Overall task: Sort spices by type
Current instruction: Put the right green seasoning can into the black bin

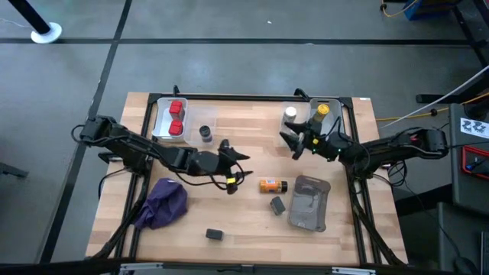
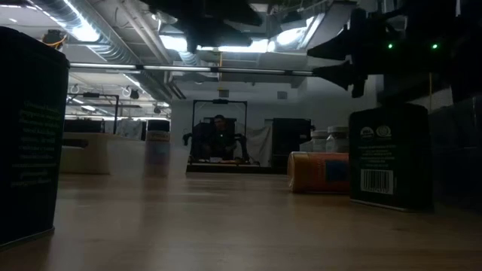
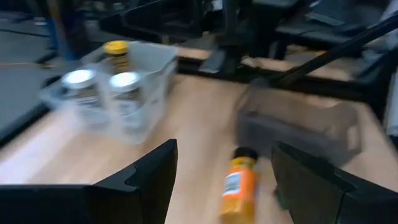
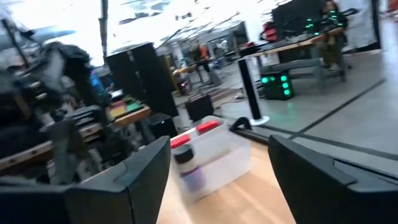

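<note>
The orange bottle (image 1: 271, 185) lies on its side mid-table, long axis left-right — just right of the left gripper (image 1: 238, 178), probably the nearer one. The right gripper (image 1: 293, 144) hovers beside its bin; both spread, empty.

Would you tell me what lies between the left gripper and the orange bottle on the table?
Nothing: in the high view, only bare wood separates the open left gripper from the orange bottle; the left wrist view agrees.

desk (image 1: 244, 221): pale wood, smooth, matt | bins (image 1: 200, 118): clear plastic | cloth (image 1: 164, 202): purple fabric, crumpled | grey bin: see-through plastic, slightly glossy | orange bottle (image 3: 239, 186): plastic, paper label
</note>
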